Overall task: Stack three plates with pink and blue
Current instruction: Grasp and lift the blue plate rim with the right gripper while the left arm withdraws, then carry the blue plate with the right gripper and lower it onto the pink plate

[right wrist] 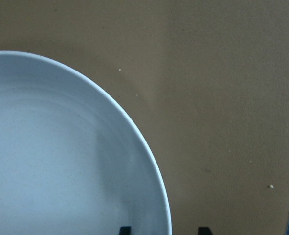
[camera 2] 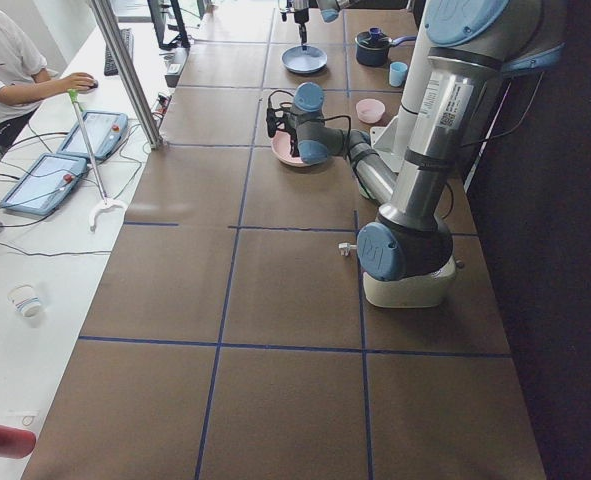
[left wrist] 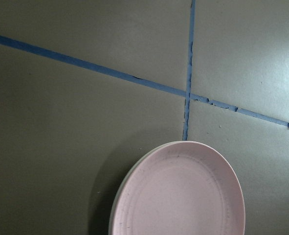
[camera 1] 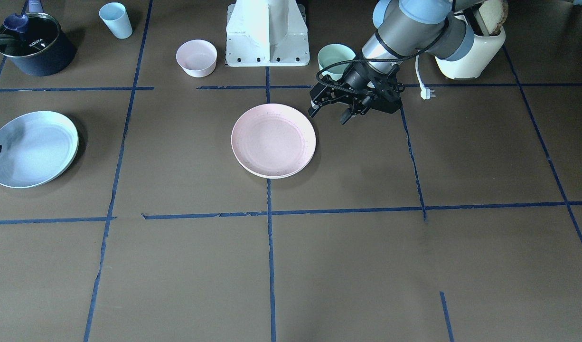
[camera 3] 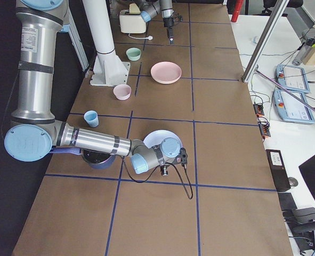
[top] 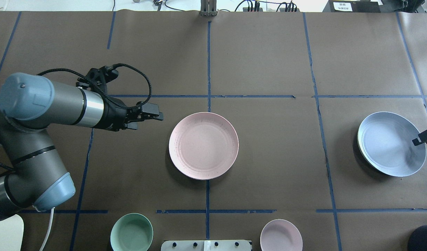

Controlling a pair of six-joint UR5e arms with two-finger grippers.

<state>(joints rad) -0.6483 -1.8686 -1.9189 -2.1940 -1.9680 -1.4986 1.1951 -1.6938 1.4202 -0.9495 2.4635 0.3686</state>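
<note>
Right gripper [top: 422, 136] jaws straddle the blue plate [top: 387, 143] rim; pickup step underway. Next: carry it onto the pink plate [top: 203, 145]. Left gripper [camera 1: 330, 112] open, empty.

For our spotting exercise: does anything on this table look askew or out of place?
The blue plate looks flat rather than tilted, with its rim between the open jaws of the right end effector. Nothing looks spilled or broken.

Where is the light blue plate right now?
In the overhead view the light blue plate sits at the table's right side, flat, its outer rim at the right gripper, far from the pink plate at the centre.
</note>
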